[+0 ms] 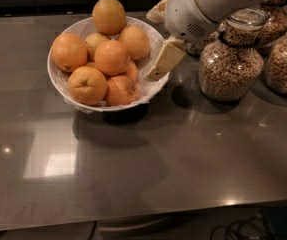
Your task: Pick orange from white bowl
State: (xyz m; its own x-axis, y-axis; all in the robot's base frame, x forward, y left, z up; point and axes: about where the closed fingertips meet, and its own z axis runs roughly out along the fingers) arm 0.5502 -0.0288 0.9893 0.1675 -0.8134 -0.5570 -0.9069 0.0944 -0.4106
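Currently the gripper (159, 64) hangs at the white bowl (52, 78) rim, open; left of it lies the orange (112, 57), round, smooth, evenly deep-orange.

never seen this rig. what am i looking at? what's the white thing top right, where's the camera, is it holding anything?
There is one camera view only, looking down at a grey table; where it is mounted I cannot tell. The big white shape at top right is the robot's single arm. Its gripper, the cream part at the arm's end, sits at the right rim of the white bowl. The bowl holds a pile of oranges; the orange in the middle is the likely one to pick. All the fruit lies in the bowl, so nothing is held yet. To the right stand glass jars filled with what looks like cereal.
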